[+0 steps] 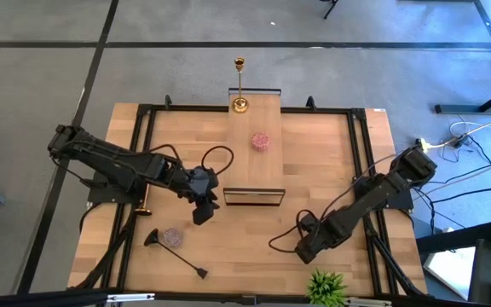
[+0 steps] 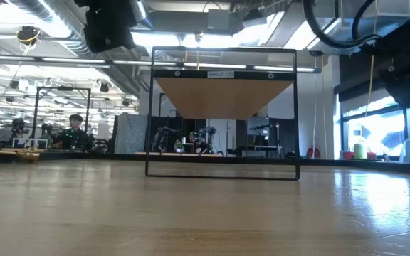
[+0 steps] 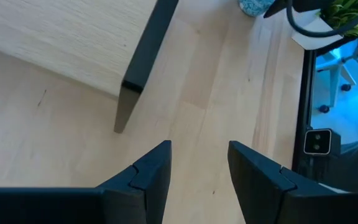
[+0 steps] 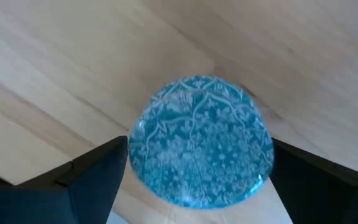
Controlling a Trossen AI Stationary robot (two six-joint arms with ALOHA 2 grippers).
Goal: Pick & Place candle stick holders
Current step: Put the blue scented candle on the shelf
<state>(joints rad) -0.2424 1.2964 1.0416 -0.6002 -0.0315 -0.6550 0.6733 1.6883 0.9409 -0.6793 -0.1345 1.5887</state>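
One gold candlestick (image 1: 239,85) stands upright on its round base at the table's far edge. A black candlestick (image 1: 180,256) lies on its side at the near left. A second gold candlestick (image 2: 16,151) lies at the table's left, and the left arm hides most of it from above (image 1: 143,210). My left gripper (image 3: 197,152) is open and empty over the bare wood near the low shelf's front left leg (image 3: 126,106). My right gripper (image 4: 199,149) is open at the near right. Its fingers stand on either side of a patterned dome (image 4: 201,143). My right gripper's fingers (image 4: 98,177) stand on either side of the patterned dome, which rests on the table. The gripper comes from above. I cannot tell whether the fingers touch it.
A low shelf with a black frame (image 1: 254,197) stands at the table's middle. One patterned ball (image 1: 261,141) lies on top of it and another (image 1: 172,236) lies beside the black candlestick's base. A green plant (image 1: 326,286) stands at the near edge. A person sits in the room behind (image 2: 75,131).
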